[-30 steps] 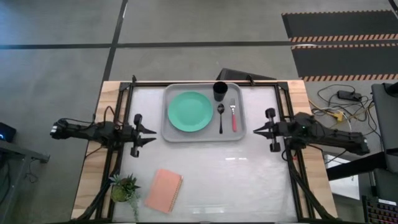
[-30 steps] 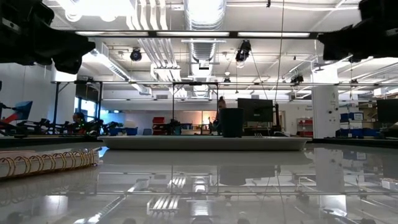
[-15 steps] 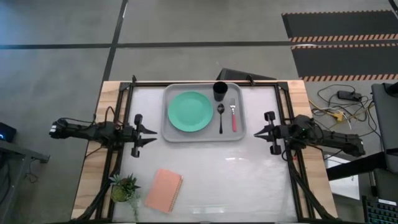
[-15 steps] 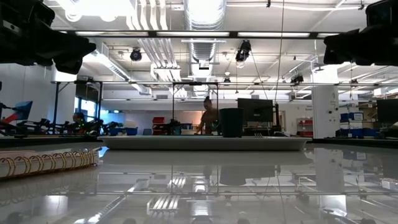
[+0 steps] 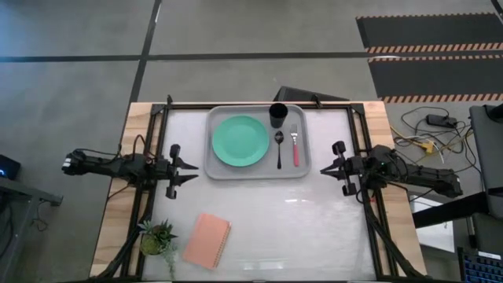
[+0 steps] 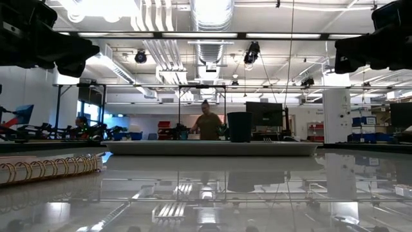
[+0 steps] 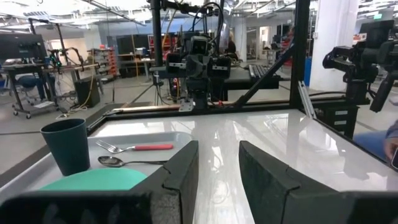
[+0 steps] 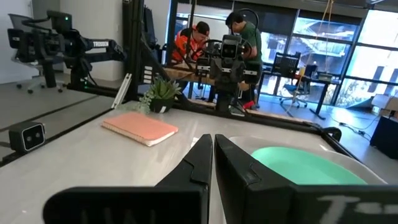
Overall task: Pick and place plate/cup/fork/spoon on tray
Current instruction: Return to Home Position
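The light-grey tray (image 5: 258,174) lies at the table's far middle. On it rest the mint-green plate (image 5: 240,141), the dark cup (image 5: 278,115) standing upright at the far edge, the black spoon (image 5: 279,149) and the red-handled fork (image 5: 295,148). My left gripper (image 5: 194,170) hovers left of the tray, open and empty, pointing right; its wrist view shows the cup (image 7: 65,146), fork (image 7: 134,147) and spoon (image 7: 124,162). My right gripper (image 5: 323,169) hovers right of the tray, shut and empty, pointing left toward the plate (image 8: 305,165).
A salmon-pink pad (image 5: 207,240) and a small potted plant (image 5: 157,236) sit at the table's near left. Bare white table lies between the tray and the near edge. Black frame rails run along both sides. People show in the room beyond (image 8: 196,43).
My right arm has sunk a little lower beside the tray's right side. The tableware on the tray has kept still.
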